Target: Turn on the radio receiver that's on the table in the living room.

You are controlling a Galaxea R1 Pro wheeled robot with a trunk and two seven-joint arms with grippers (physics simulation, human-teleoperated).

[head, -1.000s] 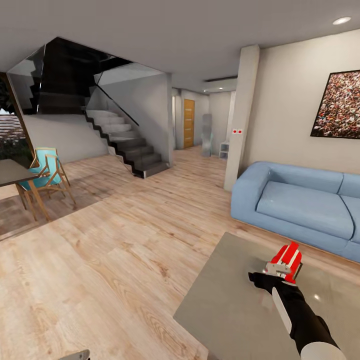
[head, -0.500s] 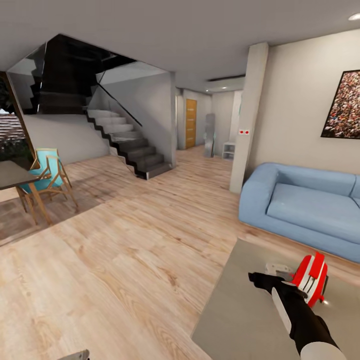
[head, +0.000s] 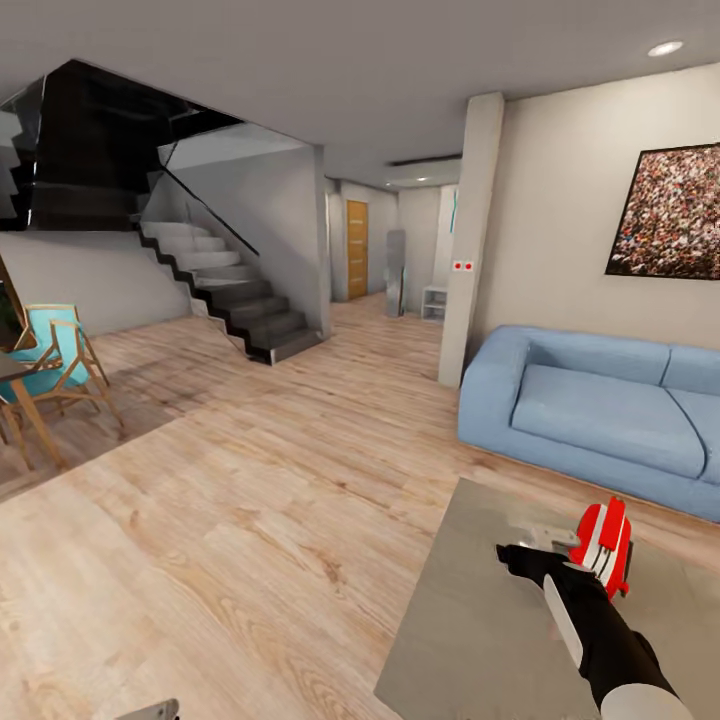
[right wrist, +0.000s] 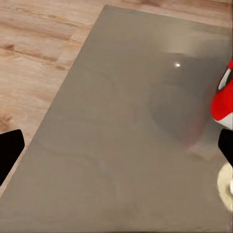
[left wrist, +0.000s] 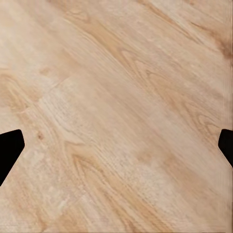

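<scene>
I am seeing the radio standing on the glossy surface beside my right gripper, fingers apart: I am judging it light, rigid, slippery-footed, best steadied by its sides.

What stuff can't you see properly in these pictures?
- The radio receiver: in the head view it stands upright and its dial cannot be made out; in the right wrist view the picture's edge cuts it off.
- Right gripper: its fingers, apart, are cut off by the right wrist view's edges.
- Blue sofa: cut off by the head view's edge.
</scene>
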